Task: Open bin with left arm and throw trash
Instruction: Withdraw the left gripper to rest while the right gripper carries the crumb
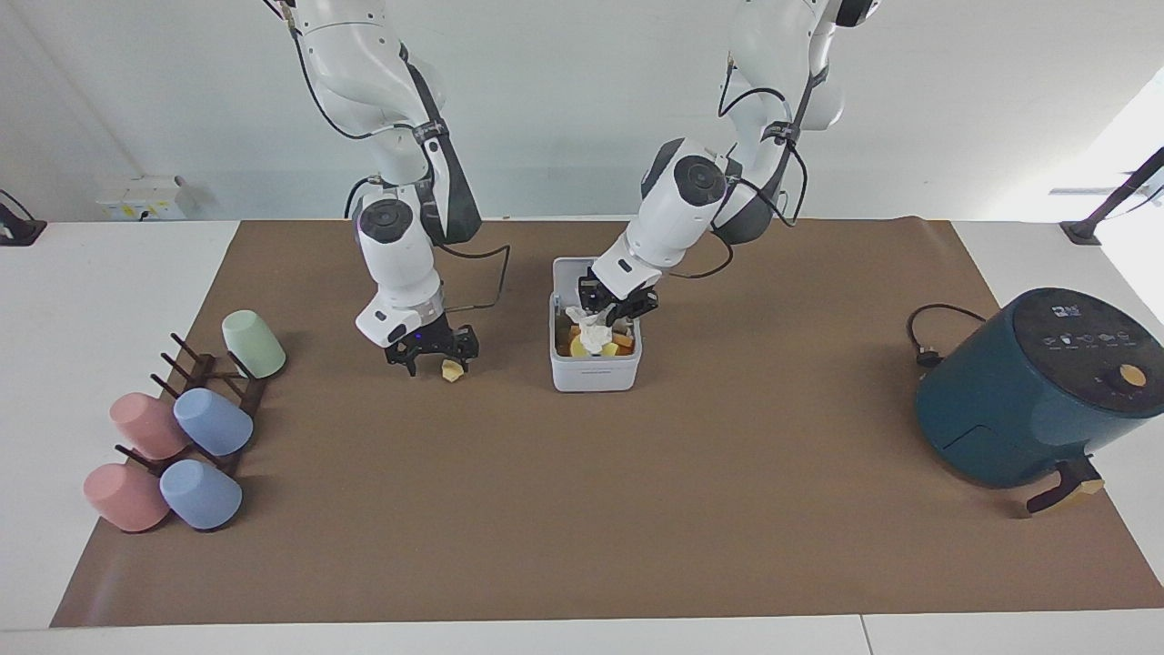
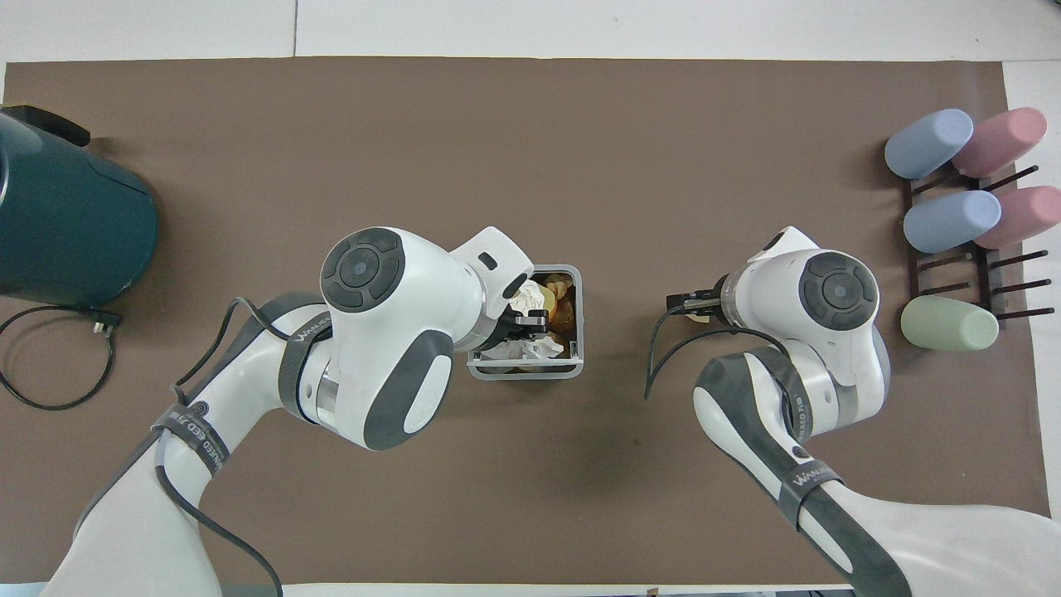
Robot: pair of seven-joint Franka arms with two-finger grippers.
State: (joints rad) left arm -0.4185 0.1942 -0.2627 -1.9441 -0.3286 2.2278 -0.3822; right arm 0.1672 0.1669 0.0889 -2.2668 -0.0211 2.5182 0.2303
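Fingers of the right gripper [image 1: 435,357] stand spread around the yellow lump [image 1: 452,370] beside the open bin [image 1: 596,375], ready to close, lift and carry it in, while the left gripper [image 1: 611,307], parting, drops the tissue [image 1: 593,335] into the bin.

A brown mat [image 1: 582,509] covers the white desk [image 1: 100,273]. At the left arm's end stands a dark teal air fryer [image 1: 1037,387], its black cord [image 1: 928,332] coiled beside it. At the right arm's end, a dark rack [image 1: 214,382] holds five cups: two pink [image 1: 145,425], two blue [image 1: 212,421], one green [image 1: 253,343].
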